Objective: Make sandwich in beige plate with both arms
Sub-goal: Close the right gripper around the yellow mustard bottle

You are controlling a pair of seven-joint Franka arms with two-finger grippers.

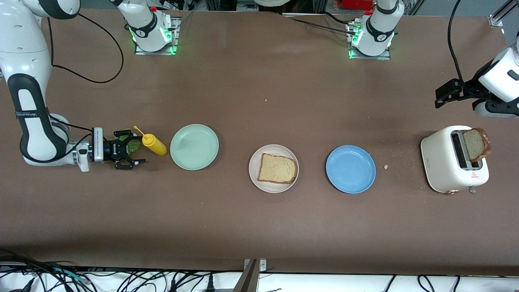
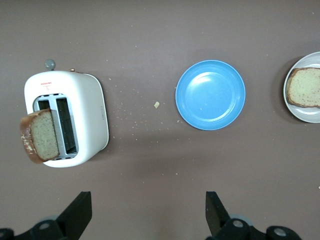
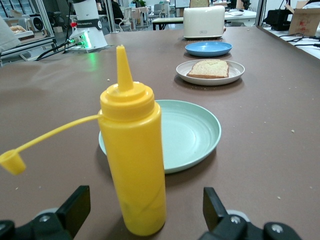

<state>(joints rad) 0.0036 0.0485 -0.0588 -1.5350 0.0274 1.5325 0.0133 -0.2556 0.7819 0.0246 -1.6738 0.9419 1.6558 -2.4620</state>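
Spanning the whole front view, the brown table (image 1: 259,227) carries every item in one row across mid-frame. Right arm (image 1: 28,105) fills the frame's upper left corner and edge; its right gripper (image 1: 136,152) lies low at the table, fingers apart, pointing at the yellow squeeze bottle (image 1: 155,144), with a bit of green lettuce (image 1: 131,147) showing at the fingers. Left arm (image 1: 500,79) enters at the upper right edge; the left gripper (image 2: 147,212) hangs over the table beside the toaster, fingers spread wide and empty. White toaster (image 1: 452,160), at mid-right, has one bread slice (image 1: 477,144) standing up out of a slot. Mint green plate (image 1: 194,147), blue plate (image 1: 350,169) and, between them at centre frame, the beige plate (image 1: 256,160) bearing a second bread slice (image 1: 277,168) lying flat.
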